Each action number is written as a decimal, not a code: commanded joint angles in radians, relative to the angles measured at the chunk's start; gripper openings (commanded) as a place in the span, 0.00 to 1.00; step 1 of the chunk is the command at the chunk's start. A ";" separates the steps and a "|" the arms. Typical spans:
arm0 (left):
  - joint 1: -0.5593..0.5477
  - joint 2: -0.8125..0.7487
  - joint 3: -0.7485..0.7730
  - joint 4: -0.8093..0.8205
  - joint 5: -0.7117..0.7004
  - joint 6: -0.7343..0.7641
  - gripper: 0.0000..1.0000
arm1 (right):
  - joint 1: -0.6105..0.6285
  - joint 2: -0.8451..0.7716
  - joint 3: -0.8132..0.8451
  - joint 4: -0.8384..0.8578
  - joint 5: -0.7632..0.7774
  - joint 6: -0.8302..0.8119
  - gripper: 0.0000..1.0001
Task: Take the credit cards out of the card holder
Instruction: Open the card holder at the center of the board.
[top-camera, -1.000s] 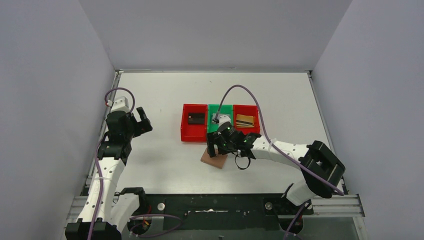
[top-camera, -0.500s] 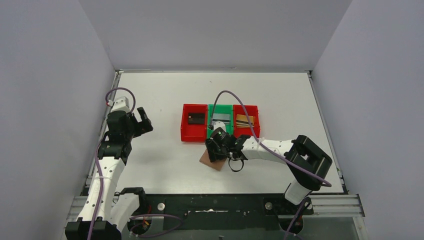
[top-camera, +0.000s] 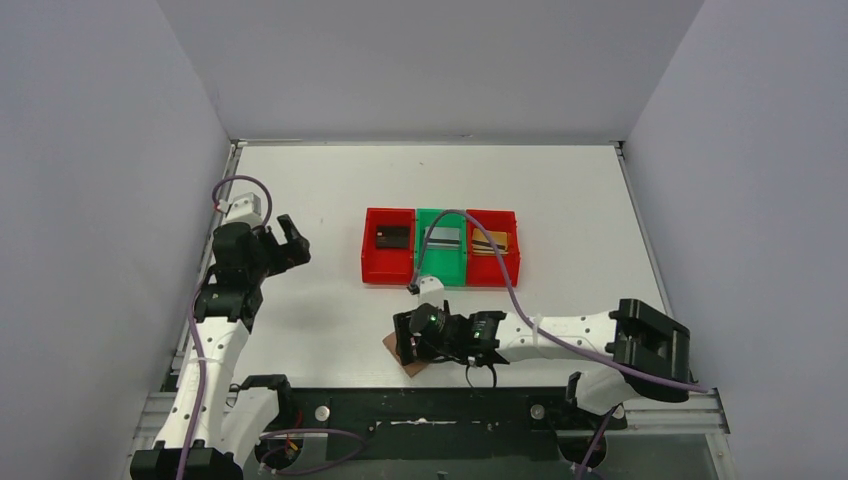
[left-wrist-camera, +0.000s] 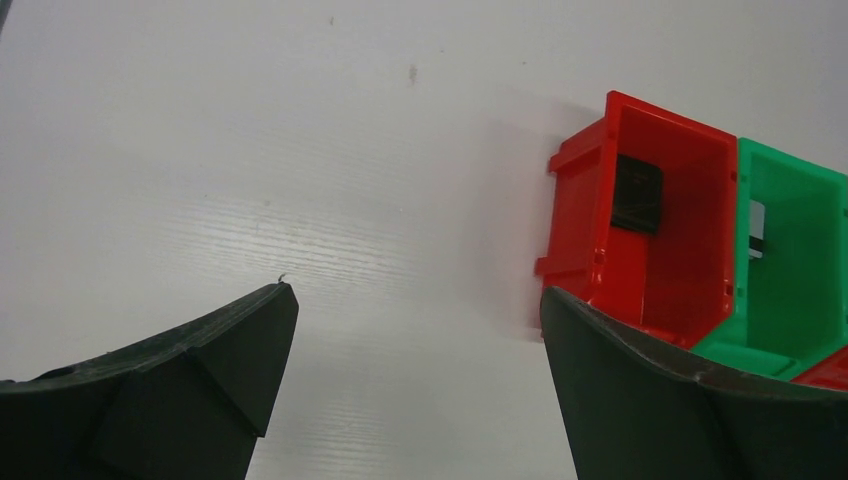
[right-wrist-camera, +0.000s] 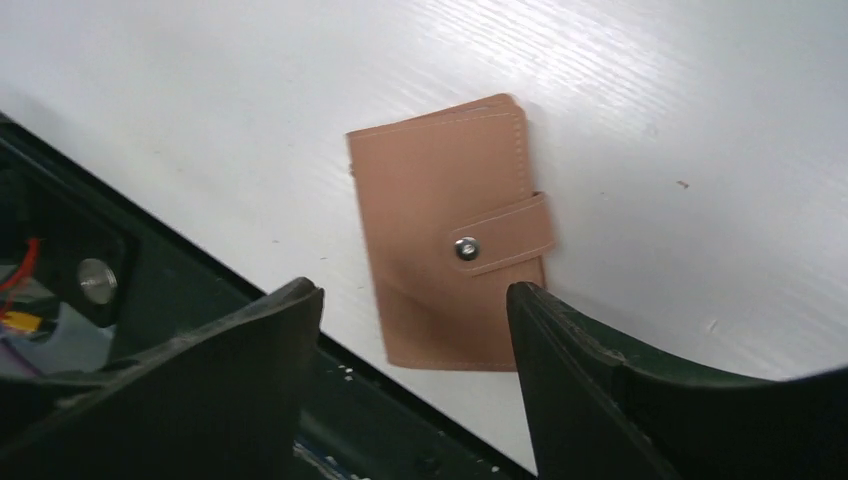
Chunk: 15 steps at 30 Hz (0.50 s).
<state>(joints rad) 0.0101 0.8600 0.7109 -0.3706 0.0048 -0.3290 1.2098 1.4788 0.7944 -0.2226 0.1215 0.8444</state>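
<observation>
The card holder is a tan leather wallet, folded shut with its snap tab fastened. It lies flat by the table's front edge. My right gripper is open and hovers just above it, one finger on each side, holding nothing; it also shows in the top view. A black card lies in the left red bin, a silver-grey card in the green bin, and a gold-tan card in the right red bin. My left gripper is open and empty, far left.
The three bins stand in a row at the table's middle: left red bin, green bin, right red bin. The black metal rail runs just beyond the front edge beside the wallet. Side walls enclose the table.
My right gripper has moved from by the bins toward the front edge, and the wallet has shifted that way with it. The silver card now shows in the green bin. The left arm barely moved.
</observation>
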 joint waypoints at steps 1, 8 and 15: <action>0.006 -0.027 0.003 0.017 0.133 -0.058 0.97 | 0.055 -0.084 -0.012 0.065 0.206 0.074 0.75; 0.007 -0.090 -0.039 -0.053 0.263 -0.197 0.97 | 0.055 -0.055 -0.038 0.058 0.288 0.002 0.81; 0.007 -0.147 -0.107 -0.037 0.414 -0.345 0.93 | 0.072 0.035 -0.005 0.052 0.277 -0.094 0.67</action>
<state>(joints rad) 0.0105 0.7303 0.6296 -0.4335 0.2817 -0.5644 1.2659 1.4773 0.7555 -0.1974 0.3431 0.8227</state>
